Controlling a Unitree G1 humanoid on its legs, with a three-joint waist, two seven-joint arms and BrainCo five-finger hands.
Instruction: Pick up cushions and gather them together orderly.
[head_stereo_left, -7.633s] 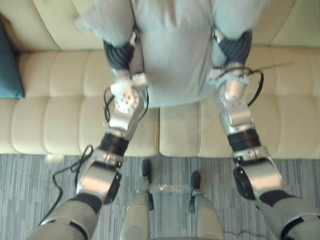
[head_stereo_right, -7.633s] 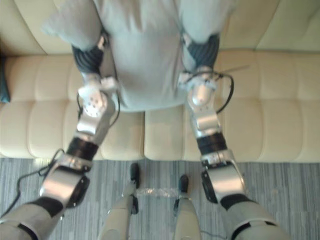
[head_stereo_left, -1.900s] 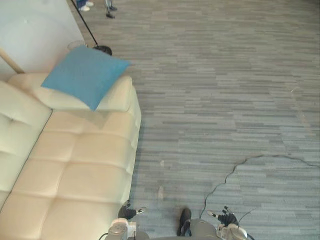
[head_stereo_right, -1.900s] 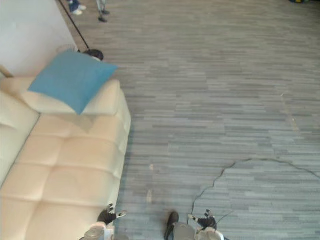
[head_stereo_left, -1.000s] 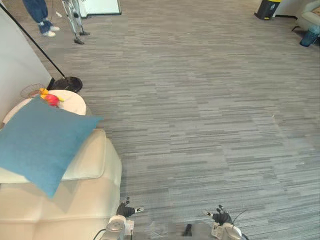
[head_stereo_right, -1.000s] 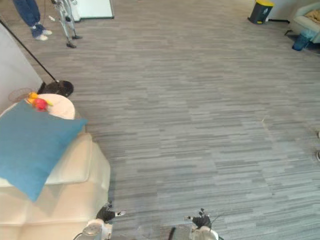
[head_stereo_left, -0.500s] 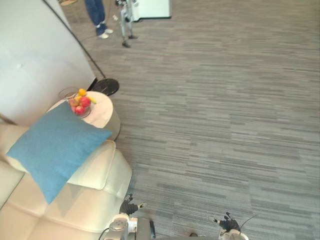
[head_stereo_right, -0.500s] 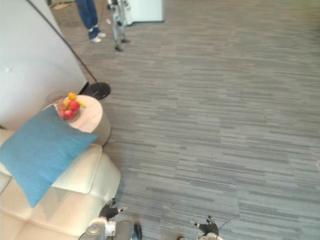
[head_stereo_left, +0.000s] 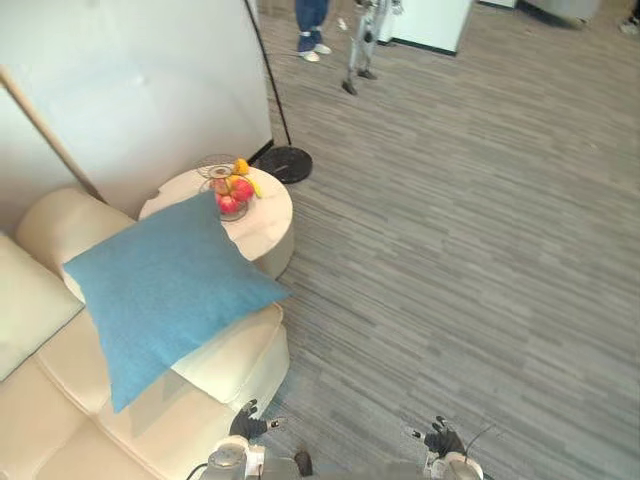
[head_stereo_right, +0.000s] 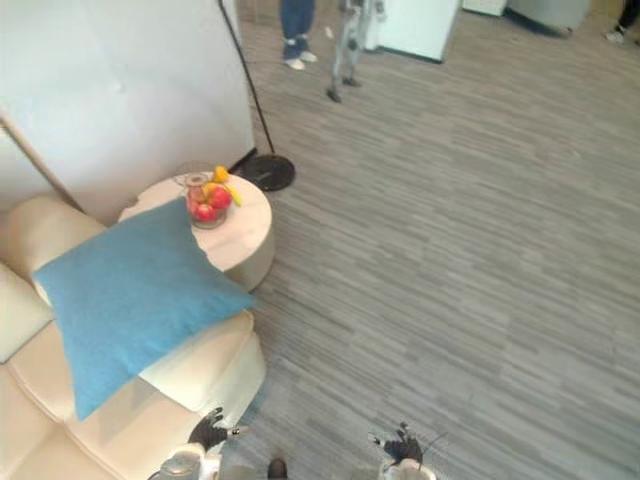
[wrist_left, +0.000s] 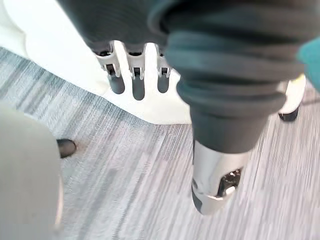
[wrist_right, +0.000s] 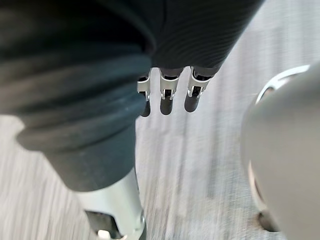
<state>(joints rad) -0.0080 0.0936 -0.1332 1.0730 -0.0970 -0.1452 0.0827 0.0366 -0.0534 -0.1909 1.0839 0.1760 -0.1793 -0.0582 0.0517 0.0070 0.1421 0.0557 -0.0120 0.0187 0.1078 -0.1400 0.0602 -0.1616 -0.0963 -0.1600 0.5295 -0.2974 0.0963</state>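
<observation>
While left hand (head_stereo_left: 247, 424) and right hand (head_stereo_left: 438, 440) hung cut off at the near edge, fingers (wrist_left: 137, 85) straight, empty, blue cushion (head_stereo_left: 165, 295) lay on arm of cream sofa (head_stereo_left: 50, 420), left, corner hiding part of side table (head_stereo_left: 268, 215).

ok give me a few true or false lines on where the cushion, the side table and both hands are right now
The blue cushion lies on the cream sofa. True.
The left robot hand grips the blue cushion. False: it hangs open and empty, low beside the sofa.
A fruit bowl stands on the round side table. True.
The right robot hand is curled shut. False: its fingers are straight, over the carpet.
</observation>
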